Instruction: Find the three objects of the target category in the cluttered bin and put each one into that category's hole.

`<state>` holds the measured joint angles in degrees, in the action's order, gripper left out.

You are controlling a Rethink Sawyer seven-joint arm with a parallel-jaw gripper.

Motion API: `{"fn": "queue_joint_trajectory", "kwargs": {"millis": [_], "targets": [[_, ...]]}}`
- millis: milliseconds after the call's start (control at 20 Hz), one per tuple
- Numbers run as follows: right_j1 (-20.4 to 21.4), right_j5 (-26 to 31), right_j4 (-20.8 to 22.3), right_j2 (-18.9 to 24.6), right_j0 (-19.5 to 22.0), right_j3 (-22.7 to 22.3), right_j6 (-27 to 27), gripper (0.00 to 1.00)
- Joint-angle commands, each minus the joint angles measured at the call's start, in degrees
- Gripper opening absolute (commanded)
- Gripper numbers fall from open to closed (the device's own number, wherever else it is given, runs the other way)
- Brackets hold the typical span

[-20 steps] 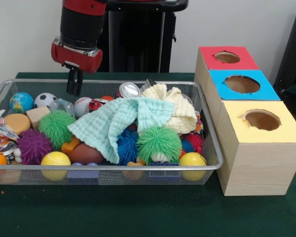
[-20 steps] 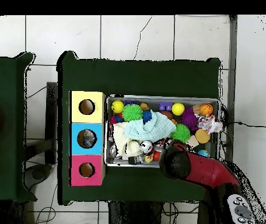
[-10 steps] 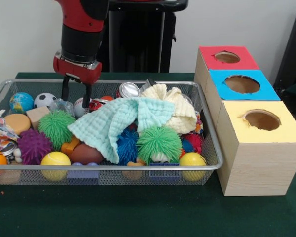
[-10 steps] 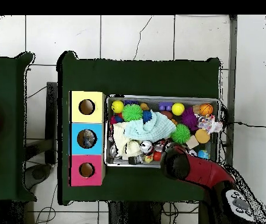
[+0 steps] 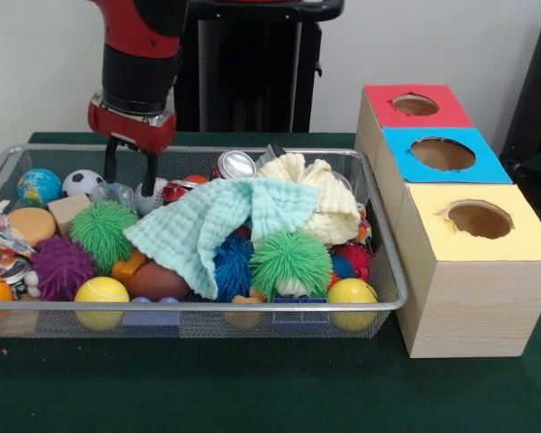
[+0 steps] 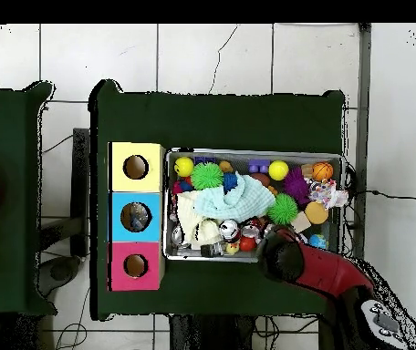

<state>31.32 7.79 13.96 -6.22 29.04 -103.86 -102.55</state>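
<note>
The cluttered bin (image 5: 207,307) is a wide silver wire-mesh basket full of toys; it also shows in the overhead view (image 6: 253,151). My gripper (image 5: 131,173) is open and hangs low over the bin's far left part. Its fingertips stand just above a white baseball (image 5: 150,197) and a clear plastic piece (image 5: 115,193). It holds nothing. Three wooden boxes with holes stand beside the bin: red (image 5: 415,106), blue (image 5: 444,153) and yellow (image 5: 478,219). In the overhead view the red arm (image 6: 285,257) covers the gripper.
The bin holds a mint cloth (image 5: 212,225), a cream cloth (image 5: 316,194), a can (image 5: 235,164), a globe ball (image 5: 39,186), a soccer ball (image 5: 81,181), green spiky balls (image 5: 103,233) (image 5: 290,262), a purple spiky ball (image 5: 61,267) and yellow balls (image 5: 101,292) (image 5: 352,293).
The gripper has gone from shut to open and has come down lower, close over the baseball. The toys in the bin have not moved.
</note>
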Motion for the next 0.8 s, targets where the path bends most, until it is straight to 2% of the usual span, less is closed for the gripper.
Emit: {"fn": "queue_joint_trajectory", "kwargs": {"millis": [50,200,600,800], "targets": [[-0.8,1.3,1.6,6.3,5.9,4.2,-1.8,1.0],[-1.6,1.2,2.5,7.8,8.0,5.0,-0.5,1.0],[-8.7,-3.8,3.1,7.0,6.9,9.1,-2.7,1.0],[-10.2,-3.2,3.7,8.5,7.9,9.8,-2.1,1.0]]}}
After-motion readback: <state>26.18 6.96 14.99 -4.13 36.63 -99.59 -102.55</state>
